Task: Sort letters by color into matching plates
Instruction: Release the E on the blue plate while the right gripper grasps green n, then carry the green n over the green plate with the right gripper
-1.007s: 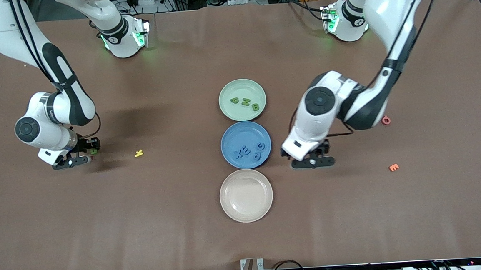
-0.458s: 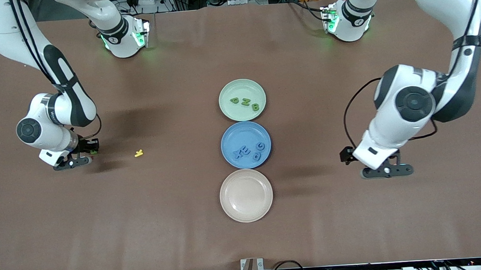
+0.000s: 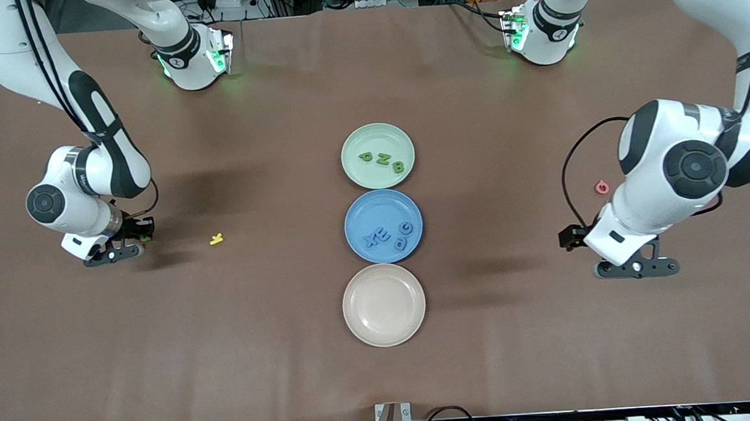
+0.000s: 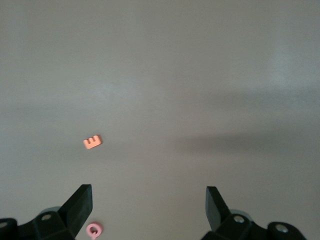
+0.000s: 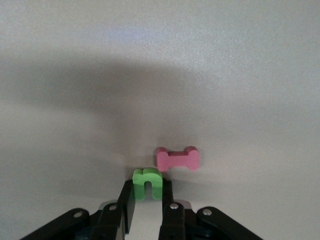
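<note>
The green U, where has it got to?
The green U sits pinched in the right tool, low at the right arm's end of the table, beside a pink piece.

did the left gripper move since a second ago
Yes. The left gripper has swung away from the blue plate, toward the left arm's end of the table.
</note>
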Action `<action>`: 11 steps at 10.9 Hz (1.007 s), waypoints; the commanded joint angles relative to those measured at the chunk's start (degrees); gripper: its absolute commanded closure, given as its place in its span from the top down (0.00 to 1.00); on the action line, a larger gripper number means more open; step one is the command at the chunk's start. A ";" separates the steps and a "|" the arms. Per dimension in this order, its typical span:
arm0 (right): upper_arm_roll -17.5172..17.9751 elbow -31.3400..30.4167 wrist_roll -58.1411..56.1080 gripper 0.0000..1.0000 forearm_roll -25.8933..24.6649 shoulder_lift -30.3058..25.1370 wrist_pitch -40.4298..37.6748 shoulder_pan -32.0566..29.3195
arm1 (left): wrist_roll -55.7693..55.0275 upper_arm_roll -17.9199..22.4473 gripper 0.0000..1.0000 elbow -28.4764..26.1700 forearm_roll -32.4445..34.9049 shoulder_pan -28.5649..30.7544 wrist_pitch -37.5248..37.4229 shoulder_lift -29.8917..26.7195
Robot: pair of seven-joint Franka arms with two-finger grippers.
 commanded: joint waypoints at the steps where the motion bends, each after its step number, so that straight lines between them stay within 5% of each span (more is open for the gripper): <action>1: 0.18 1.10 -1.12 0.00 1.05 -2.01 -4.28 1.12 | 4.54 -0.57 1.00 1.85 -1.49 2.83 -5.23 -1.68; 3: 0.18 1.11 -1.04 0.00 5.26 -2.81 -6.40 2.43 | 6.38 1.08 1.00 1.24 -4.10 2.23 -6.03 -5.44; 6: 0.18 1.19 4.91 0.00 9.41 -4.56 -9.75 6.47 | 11.56 14.94 1.00 -0.95 -14.65 -6.72 -9.54 -14.57; 11: 2.80 1.54 23.97 0.00 9.85 -5.80 -11.16 14.64 | 15.97 16.03 1.00 -1.31 -16.43 -6.83 -17.71 -23.99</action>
